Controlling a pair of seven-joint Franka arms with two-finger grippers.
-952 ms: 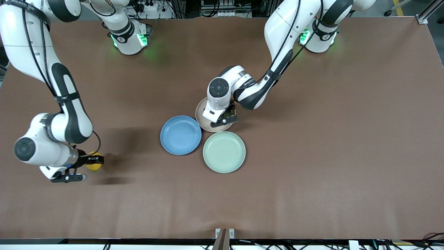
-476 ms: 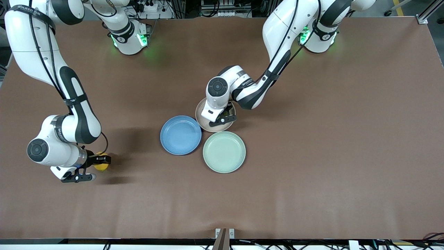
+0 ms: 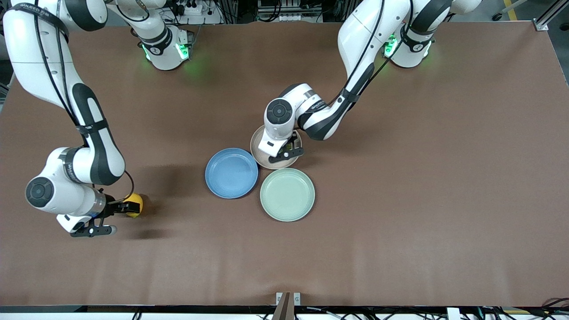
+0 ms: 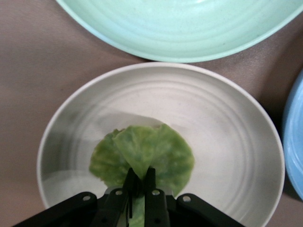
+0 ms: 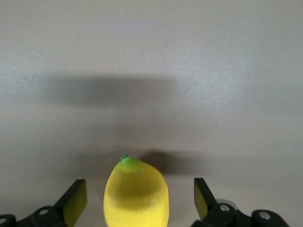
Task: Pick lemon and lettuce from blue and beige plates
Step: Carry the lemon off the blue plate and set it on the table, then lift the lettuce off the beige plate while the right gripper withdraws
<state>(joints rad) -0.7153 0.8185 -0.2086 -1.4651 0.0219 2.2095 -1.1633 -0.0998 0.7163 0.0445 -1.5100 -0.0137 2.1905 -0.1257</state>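
My left claw (image 4: pixel 137 196) is pinched shut on the near edge of the lettuce (image 4: pixel 142 158), which lies flat in the beige plate (image 4: pixel 236 142) directly beneath it; the leaf has not lifted in the last second, and this claw has hardly shifted over the plate. My right claw (image 5: pixel 135 201) stands wide, its fingers (image 5: pixel 75 201) clear of the lemon (image 5: pixel 136 194) that sits between them on the bare bench (image 3: pixel 400 200). A second ago those fingers were against the fruit; now they have drawn back a little, and the lemon (image 3: pixel 134 204) rests by itself at my right arm's end of the bench, well apart from the blue plate (image 3: pixel 231 173). That plate holds nothing, as does the green plate (image 3: pixel 287 194) just beside it. By my reckoning the lemon's half of the job is done, and what remains is raising the leaf out of the beige plate (image 3: pixel 262 153) without it slipping free.
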